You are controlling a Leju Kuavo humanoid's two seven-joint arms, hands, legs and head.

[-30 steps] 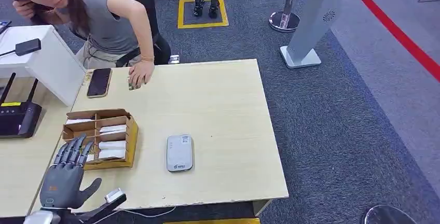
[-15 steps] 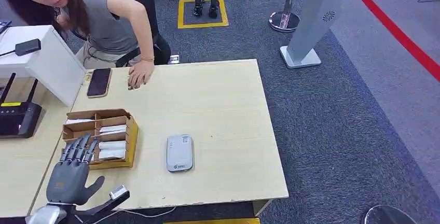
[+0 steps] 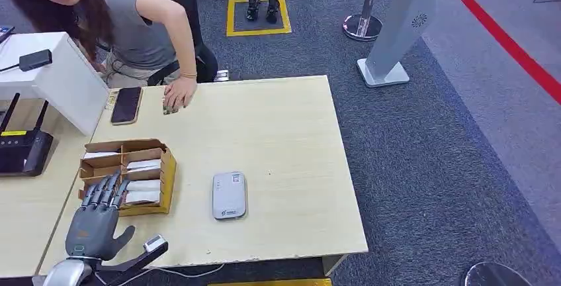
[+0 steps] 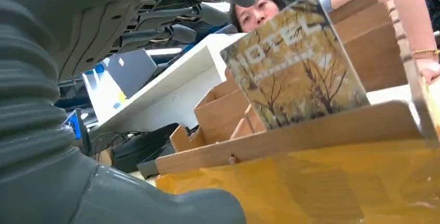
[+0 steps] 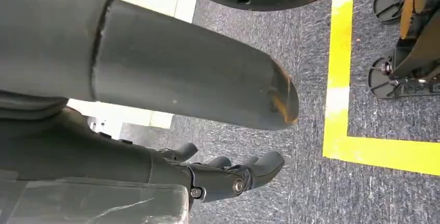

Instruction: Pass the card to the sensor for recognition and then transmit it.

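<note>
Head view: your left robot hand (image 3: 96, 223), fingers spread and empty, reaches over the card box (image 3: 129, 175) on the bench (image 3: 278, 134); the card (image 4: 296, 71) stands just ahead. Next, pinch it; the sensor (image 3: 229, 195) waits alongside.

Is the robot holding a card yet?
No, the left hand hovers open by the card box, holding nothing.

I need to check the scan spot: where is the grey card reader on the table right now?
In the head view the reader lies flat near the table's front edge, just right of the card box and apart from it.
</note>
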